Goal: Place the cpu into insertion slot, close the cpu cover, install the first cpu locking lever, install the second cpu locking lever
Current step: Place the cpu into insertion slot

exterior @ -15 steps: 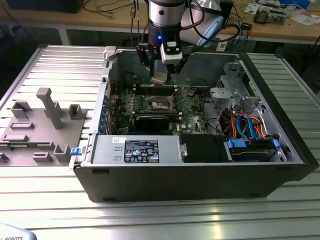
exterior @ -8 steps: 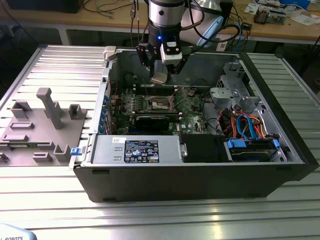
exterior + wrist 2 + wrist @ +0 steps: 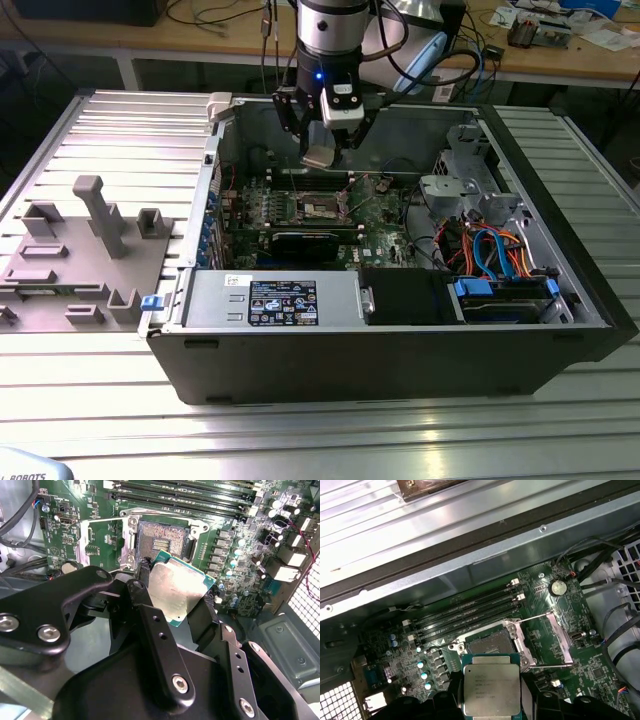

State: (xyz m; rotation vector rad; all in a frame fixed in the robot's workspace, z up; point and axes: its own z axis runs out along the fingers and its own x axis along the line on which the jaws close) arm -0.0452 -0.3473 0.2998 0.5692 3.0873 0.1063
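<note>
My gripper (image 3: 322,150) is shut on the cpu (image 3: 320,156), a small silvery-grey square chip, and holds it above the green motherboard inside the open computer case. In both wrist views the cpu (image 3: 177,592) (image 3: 491,690) sits between black fingers (image 3: 150,625) (image 3: 532,695), close to the insertion slot (image 3: 162,540) (image 3: 487,645) but apart from it. The insertion slot (image 3: 322,207) lies bare, its dark contact field showing. The cpu cover (image 3: 102,537) (image 3: 547,640) is swung open beside the slot. Thin wire levers (image 3: 535,616) stand raised along the cover's edges.
Case walls (image 3: 215,150) surround the motherboard. A power supply (image 3: 275,300) and a drive bay with blue and orange cables (image 3: 500,270) fill the near side. Long memory slots (image 3: 470,607) and a coin battery (image 3: 559,586) flank the slot. A grey fixture (image 3: 80,240) stands at the exterior view's left.
</note>
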